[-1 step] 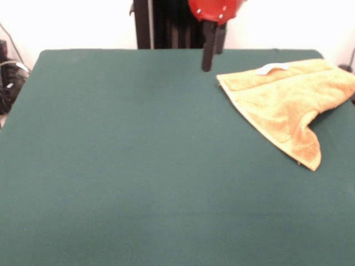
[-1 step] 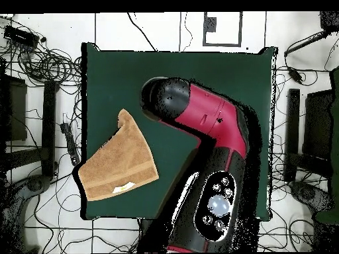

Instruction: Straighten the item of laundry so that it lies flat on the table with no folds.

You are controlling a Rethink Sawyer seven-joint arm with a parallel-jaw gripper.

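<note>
The item of laundry [image 1: 288,100] is an orange-yellow towel lying on the green table [image 1: 138,166] at the far right. It is folded over itself into a rough triangle, with one pointed corner toward the front and a white tag [image 1: 272,68] at its far edge. In the overhead view the towel [image 2: 119,165] sits at the table's [image 2: 132,73] left side, and its lower corner reaches past the table edge. My gripper [image 1: 207,65] hangs high above the table, slightly left of the towel's far corner, apart from it. In the overhead view the arm [image 2: 212,126] hides it.
Cables and dark equipment [image 1: 8,77] lie beyond the table's left edge in the front view. Tangled cables [image 2: 40,59] and stands surround the table on the floor in the overhead view. The towel's right side lies at the table's right edge.
</note>
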